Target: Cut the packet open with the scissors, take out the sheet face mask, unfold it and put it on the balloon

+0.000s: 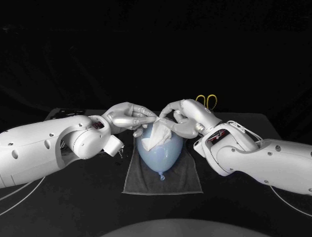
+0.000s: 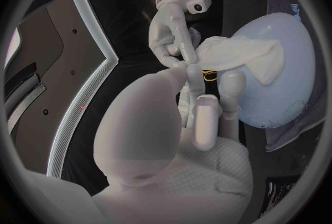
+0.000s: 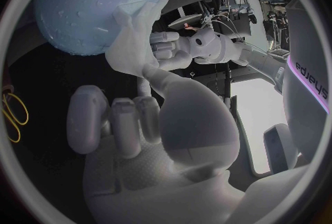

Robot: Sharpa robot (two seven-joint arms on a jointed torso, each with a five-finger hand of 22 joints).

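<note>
A grey cloth (image 1: 143, 182) lies on the black counter (image 1: 91, 202). The balloon (image 1: 163, 157) rests lengthwise on it, knot toward the near edge. The mask (image 1: 157, 136), white and partly folded, drapes over the balloon's far half. Both hands meet above it. The left hand (image 1: 129, 117) pinches the mask's upper edge between thumb and fingertip, and the right hand (image 1: 181, 117) grips the same edge just beside it. Together they cover the balloon's far end. Beyond the right hand lie the scissors (image 1: 206, 100); their yellow handles show, and the wrist hides the blades. In the right wrist view a panel at the right edge (image 3: 304, 41) carries the word "sharpa". A red mark on the right wrist in the head view is too small to read.
</note>
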